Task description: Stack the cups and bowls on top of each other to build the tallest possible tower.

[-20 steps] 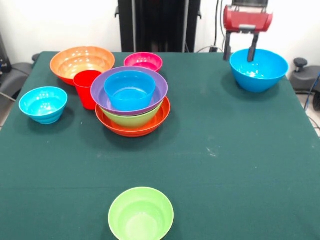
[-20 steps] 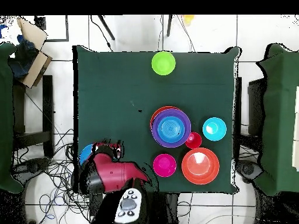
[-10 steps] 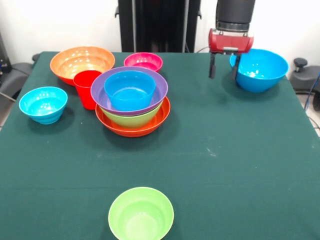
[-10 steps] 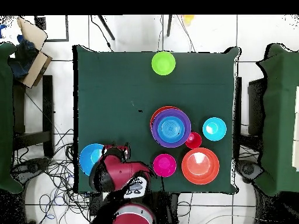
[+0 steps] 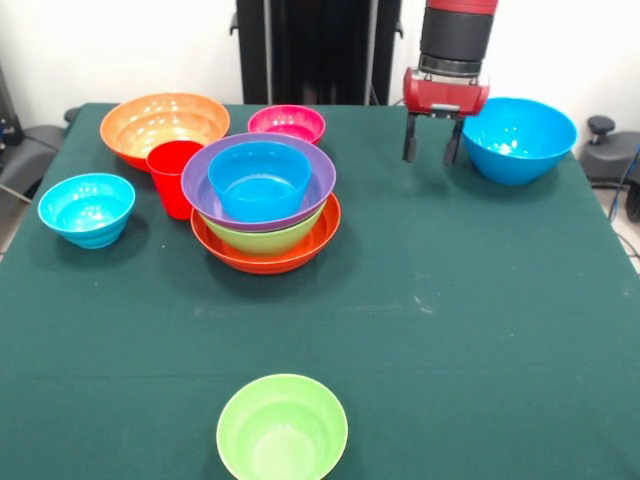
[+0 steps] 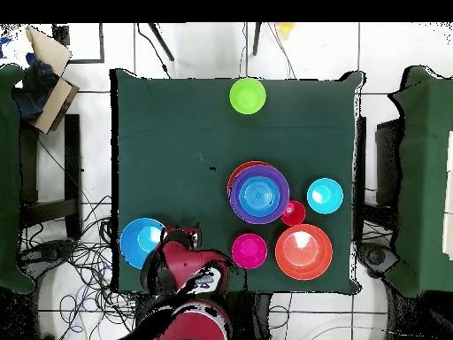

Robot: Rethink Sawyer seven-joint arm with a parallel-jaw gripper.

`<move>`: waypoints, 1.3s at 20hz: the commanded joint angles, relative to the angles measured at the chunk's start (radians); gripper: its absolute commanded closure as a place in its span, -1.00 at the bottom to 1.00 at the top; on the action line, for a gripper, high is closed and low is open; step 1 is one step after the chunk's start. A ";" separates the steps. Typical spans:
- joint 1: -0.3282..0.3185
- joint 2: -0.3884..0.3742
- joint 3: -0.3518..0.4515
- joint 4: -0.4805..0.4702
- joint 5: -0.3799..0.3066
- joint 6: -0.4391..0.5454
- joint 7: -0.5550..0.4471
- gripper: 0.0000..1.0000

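The tower [image 5: 264, 205] stands left of the table's middle: a wide orange bowl [image 5: 300, 250] as base, a green bowl [image 5: 262, 237], a wide purple bowl [image 5: 310, 185] and a blue bowl [image 5: 259, 178] on top; it also shows in the overhead view [image 6: 258, 193]. The red cup [image 5: 174, 176] stands upright against its left side. My gripper [image 5: 430, 150] is open and empty, just left of a large blue bowl [image 5: 518, 138] at the far right, slightly above the table. It shows in the overhead view [image 6: 180, 237] beside that blue bowl [image 6: 142, 241].
A second wide orange bowl [image 5: 163, 124] and a small magenta bowl [image 5: 287, 123] sit at the far left. A light blue bowl [image 5: 87, 208] is near the left edge. A green bowl [image 5: 282, 428] sits at the near edge, middle.
My gripper has moved left, from over the large blue bowl to the table beside it. The bowl stays in place. Nothing else has moved.
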 commanded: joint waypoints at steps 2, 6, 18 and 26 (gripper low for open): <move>0.005 -0.180 0.054 0.054 -0.059 0.107 0.082 -1.00; -0.016 -0.361 0.073 0.135 -0.061 0.249 0.067 -1.00; -0.217 -0.396 0.344 0.193 -0.174 0.240 0.017 -1.00; -0.272 -0.351 0.425 0.180 -0.269 0.180 0.040 -1.00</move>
